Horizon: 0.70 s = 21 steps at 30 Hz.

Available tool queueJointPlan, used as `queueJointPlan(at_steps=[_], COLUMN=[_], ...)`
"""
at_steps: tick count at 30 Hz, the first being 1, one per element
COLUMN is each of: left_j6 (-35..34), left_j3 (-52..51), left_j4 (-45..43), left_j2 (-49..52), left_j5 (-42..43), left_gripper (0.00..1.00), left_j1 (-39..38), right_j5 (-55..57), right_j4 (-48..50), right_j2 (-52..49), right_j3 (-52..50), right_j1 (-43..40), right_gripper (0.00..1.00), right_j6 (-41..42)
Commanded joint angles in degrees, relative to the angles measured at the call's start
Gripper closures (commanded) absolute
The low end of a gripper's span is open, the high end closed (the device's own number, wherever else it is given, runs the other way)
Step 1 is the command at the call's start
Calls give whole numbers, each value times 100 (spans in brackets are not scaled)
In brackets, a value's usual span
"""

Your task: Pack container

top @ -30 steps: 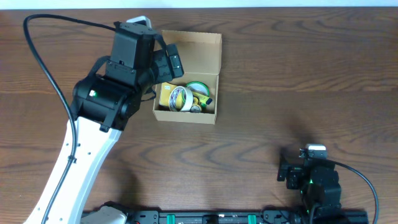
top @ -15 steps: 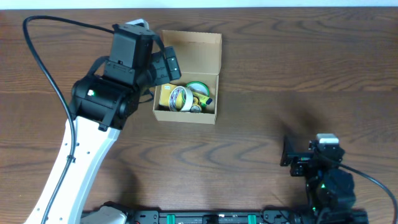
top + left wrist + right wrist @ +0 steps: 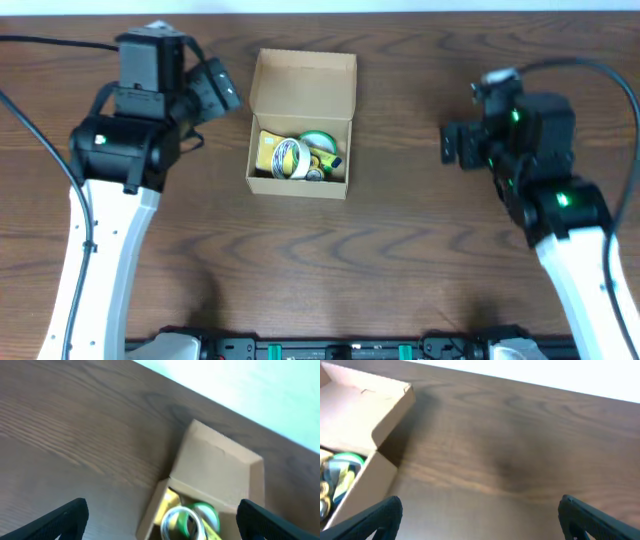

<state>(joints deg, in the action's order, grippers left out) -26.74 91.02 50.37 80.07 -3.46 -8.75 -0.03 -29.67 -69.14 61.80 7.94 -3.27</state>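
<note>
The cardboard box [image 3: 296,186] sits on the wooden worktop [image 3: 400,260] near its far edge, slightly left of the middle. Its hinged lid [image 3: 305,84] lies open toward that edge. Inside are a white tape roll [image 3: 291,157], a green roll [image 3: 318,141] and a yellow item [image 3: 266,150]. The left claw [image 3: 218,90] hovers just left of the lid. The right claw [image 3: 452,148] is well apart on the right. Both claws have their fingers spread wide and hold nothing.

Matt cardboard container [image 3: 303,82], grained wooden table [image 3: 400,210]

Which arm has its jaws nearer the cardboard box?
Left. The left arm ends just off the box's upper-left side; the right arm sits much farther off its right side.
</note>
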Motion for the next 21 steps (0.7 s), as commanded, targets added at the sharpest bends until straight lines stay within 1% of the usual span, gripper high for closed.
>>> queueJointPlan(at_steps=[1, 3, 5, 6, 7, 10, 11, 12, 13, 14, 15, 19, 21], left_j6=[-26, -28, -28, -26, -26, -79, -190, -291, -330, -328, -328, -326, -326], left_j3=[98, 96, 96, 96, 98, 96, 96, 96, 98, 96, 96, 96, 96], left_j4=[-138, -133, -142, -175, -219, -516, -616, -708, -778, -901, -992, -1329, -1508], left_j2=[310, 610, 1021, 1209, 1421, 1943, 2100, 2245, 2337, 2470, 2549, 2815, 2970], left_j5=[-111, -192, -334, -428, -592, -566, -553, -531, -483, -323, -184, 549, 1078], left_gripper=[5, 4, 5, 3, 10, 44, 62, 74, 83, 93, 94, 94, 94], left_j1=[234, 291, 293, 315, 350, 551, 621, 673, 713, 765, 800, 933, 1034], right_j5=[-195, -195, -197, -197, -197, -199, -234, -354, -457, -645, -785, -1392, -1757], right_j4=[516, 1025, 1338, 1440, 1552, 1851, 1939, 2057, 2142, 2267, 2350, 2691, 2894], right_j2=[-525, -981, -1434, -1622, -1805, -2236, -2352, -2481, -2570, -2699, -2791, -3158, -3416], right_j3=[109, 109, 109, 109, 109, 109, 109, 109, 109, 109, 109, 109, 109], right_j1=[-37, -37, -37, -37, -37, -37, -42, -50, -55, -70, -83, -166, -219], right_gripper=[1, 1, 2, 8, 23, 63, 80, 92, 99, 99, 98, 99, 99], right_j6=[72, 315, 769, 927, 1082, 1698, 1937, 2133, 2262, 2433, 2544, 3016, 3348])
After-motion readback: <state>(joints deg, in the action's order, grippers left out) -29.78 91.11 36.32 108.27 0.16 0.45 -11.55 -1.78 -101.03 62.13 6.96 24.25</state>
